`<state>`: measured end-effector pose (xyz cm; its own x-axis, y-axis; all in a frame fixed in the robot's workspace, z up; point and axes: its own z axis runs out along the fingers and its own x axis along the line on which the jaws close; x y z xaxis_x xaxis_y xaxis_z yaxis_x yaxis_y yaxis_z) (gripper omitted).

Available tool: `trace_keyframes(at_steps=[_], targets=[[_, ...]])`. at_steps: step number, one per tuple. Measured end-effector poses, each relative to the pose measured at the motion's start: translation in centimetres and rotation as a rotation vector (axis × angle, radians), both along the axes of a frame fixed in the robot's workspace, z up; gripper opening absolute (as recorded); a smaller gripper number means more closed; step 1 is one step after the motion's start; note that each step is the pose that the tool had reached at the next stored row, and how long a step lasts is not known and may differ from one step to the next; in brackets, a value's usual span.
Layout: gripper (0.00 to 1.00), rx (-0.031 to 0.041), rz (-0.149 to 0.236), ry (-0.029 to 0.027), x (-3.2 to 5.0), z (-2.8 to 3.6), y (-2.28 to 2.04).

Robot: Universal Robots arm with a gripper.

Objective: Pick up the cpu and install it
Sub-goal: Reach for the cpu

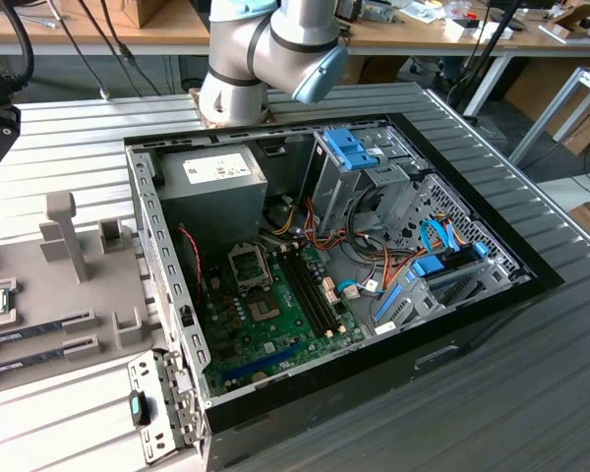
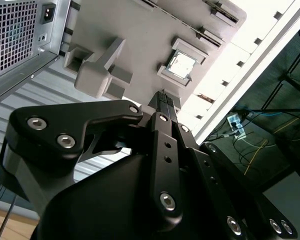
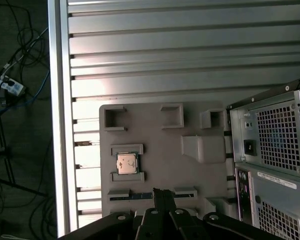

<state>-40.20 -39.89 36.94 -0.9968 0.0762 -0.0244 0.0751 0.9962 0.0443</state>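
Cpu (image 3: pixel 126 163) seated in grey tray (image 3: pixel 155 135), just beyond the tips of the closed, empty pincer (image 3: pixel 161 191). Risk: a closed or off-centre approach would likely knock or miss it.

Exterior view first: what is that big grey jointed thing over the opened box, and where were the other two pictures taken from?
That is a robot arm, rising behind an opened computer case whose green board lies exposed, on a ribbed metal table. The two wrist views come from cameras riding on the arm. In the first wrist view its black gripper, shut and holding nothing, hangs above a grey tray beside the case. The cpu, a small silvery square, sits in a slot of that tray, untouched.
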Motion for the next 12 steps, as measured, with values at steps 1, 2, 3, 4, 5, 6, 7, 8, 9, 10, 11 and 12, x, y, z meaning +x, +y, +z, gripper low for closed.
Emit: trace_keyframes(at_steps=[1,2,3,4,5,6,7,8,9,10,11,12], targets=[[0.11,0.0000,0.000,0.0000,0.00,-0.01,0.00],[0.11,0.0000,0.000,0.0000,0.00,-0.03,0.00],[0.11,0.0001,0.000,0.0004,0.00,-0.05,0.00],[0.11,0.0001,0.000,0.0024,-0.01,-0.07,0.01],[0.11,0.0001,0.000,0.0074,-0.01,-0.09,0.00],[0.11,-0.0003,0.000,0.0181,-0.01,-0.12,0.01],[0.11,-0.0012,0.000,0.0240,-0.01,-0.13,0.00],[0.11,-0.0021,0.000,0.0288,-0.01,-0.14,0.00],[0.11,-0.0040,0.000,0.0348,-0.01,-0.15,0.00],[0.11,-0.0100,0.000,0.0469,-0.01,-0.19,0.00],[0.11,-0.0291,-0.001,0.0545,0.00,-0.22,0.00],[0.11,-0.0476,-0.001,0.0567,0.00,-0.24,0.00]])
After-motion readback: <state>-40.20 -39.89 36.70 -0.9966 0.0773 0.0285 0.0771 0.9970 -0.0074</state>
